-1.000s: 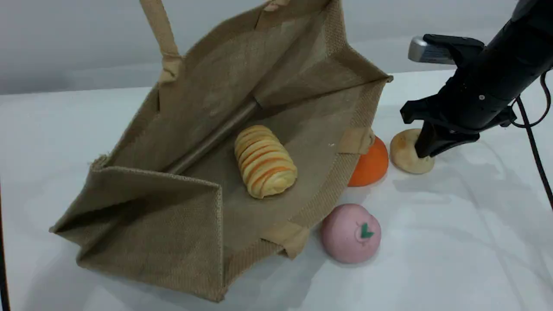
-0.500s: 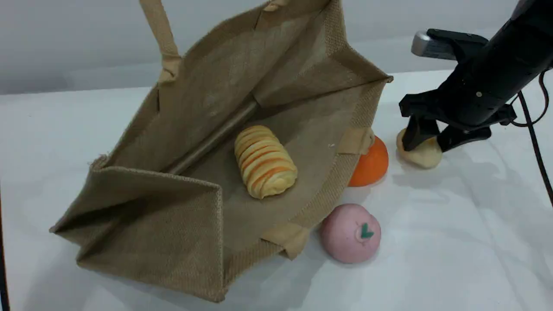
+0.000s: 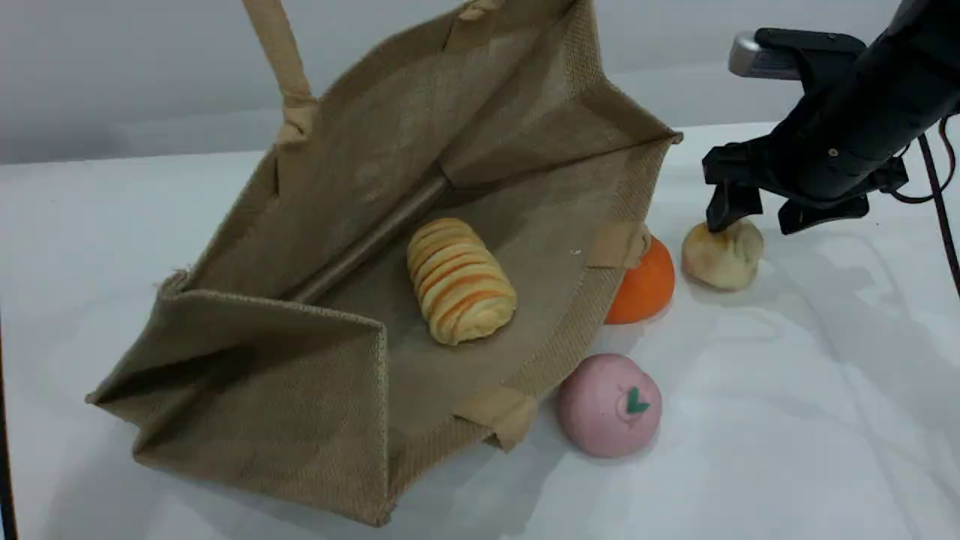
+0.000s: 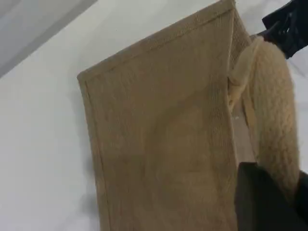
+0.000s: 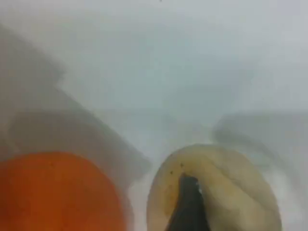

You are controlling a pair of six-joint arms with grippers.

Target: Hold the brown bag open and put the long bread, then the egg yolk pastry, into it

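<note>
The brown bag [image 3: 390,225] lies tilted on the white table with its mouth wide open toward the camera. One handle [image 3: 281,52] rises out of the top edge. In the left wrist view, my left gripper [image 4: 263,199] is shut on that padded handle [image 4: 272,96]. The long bread [image 3: 460,279] lies inside the bag. Right of the bag, the egg yolk pastry [image 3: 722,255] sits on the table. My right gripper [image 3: 759,219] hangs open just above it, one fingertip [image 5: 187,207] touching the pastry [image 5: 216,187].
An orange fruit [image 3: 645,289] rests against the bag's rim, close left of the pastry, and also shows in the right wrist view [image 5: 57,192]. A pink ball with a green leaf [image 3: 609,405] lies by the bag's front corner. A black cable [image 3: 934,217] trails behind the right arm.
My right gripper went from shut to open at the pastry, then lifted and drew back slightly. The pastry shifted a little. Bag, bread and left grip are unchanged.
</note>
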